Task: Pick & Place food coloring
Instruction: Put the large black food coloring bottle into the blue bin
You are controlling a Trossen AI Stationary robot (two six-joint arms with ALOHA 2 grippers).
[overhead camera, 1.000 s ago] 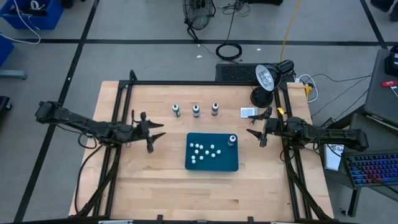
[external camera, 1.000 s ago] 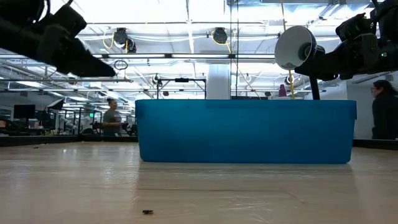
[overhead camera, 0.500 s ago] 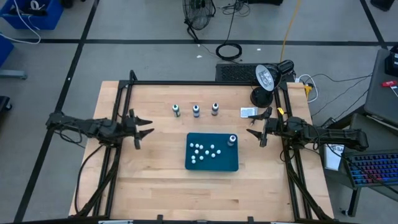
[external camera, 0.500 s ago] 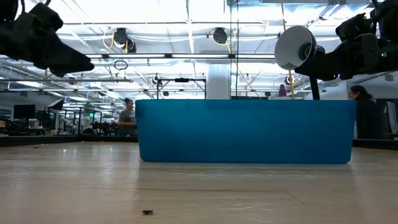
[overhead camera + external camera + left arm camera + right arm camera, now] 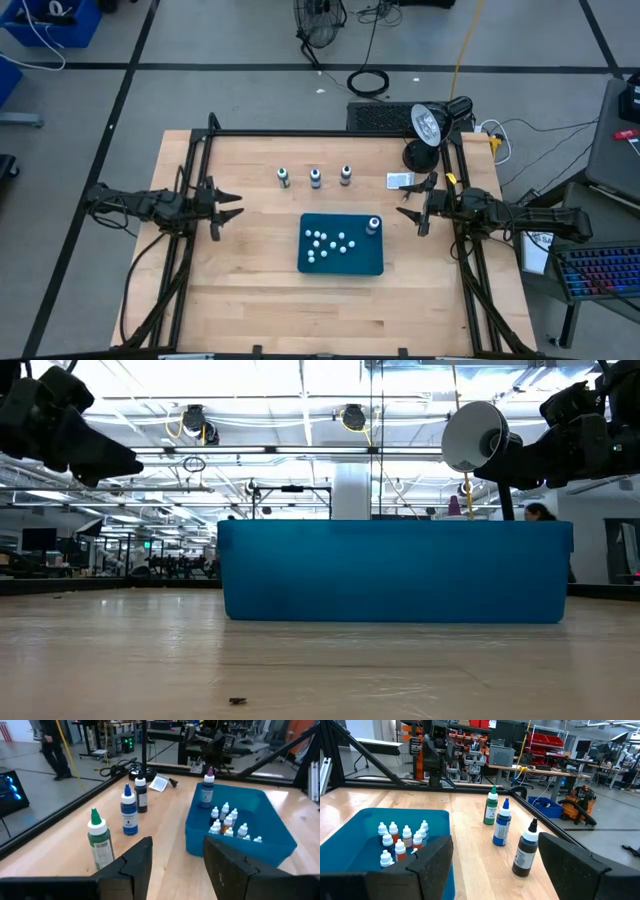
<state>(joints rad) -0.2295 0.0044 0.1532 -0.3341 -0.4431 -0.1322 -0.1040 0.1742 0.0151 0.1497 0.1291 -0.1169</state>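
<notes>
We see the pale wooden table (image 5: 250, 290) w/ a black frame rail along its left, back and right edges; the front half is bare wood, and so is the strip betw. the left rail and the rectangular blue plastic bin (image 5: 342, 262) at centre. Three food coloring bottles stand upright in a row behind the bin, apart from it and from each other: the green bottle w/ white cap (image 5: 284, 178), the blue bottle w/ white cap (image 5: 315, 178) and the dark bottle w/ white cap (image 5: 346, 176). The purple-tipped fourth bottle (image 5: 373, 226) stands upright inside the bin, in its back right corner, next to a cluster of tiny white-capped dropper bottles (image 5: 328, 244) on the bin floor. A black desk lamp w/ round silver reflector (image 5: 425, 130) sits at the table's back right corner, w/ a small white card (image 5: 399, 180) lying flat near its base. The left pincer (image 5: 226, 205) hangs over the left side of the table, close to the rail, well apart from bin and bottles; fingers part-open, holding nothing, touching nothing. The right pincer (image 5: 412, 200) hangs by the right rail, near the bin's right end and the card; fingers spread wide, empty, no contact.
</notes>
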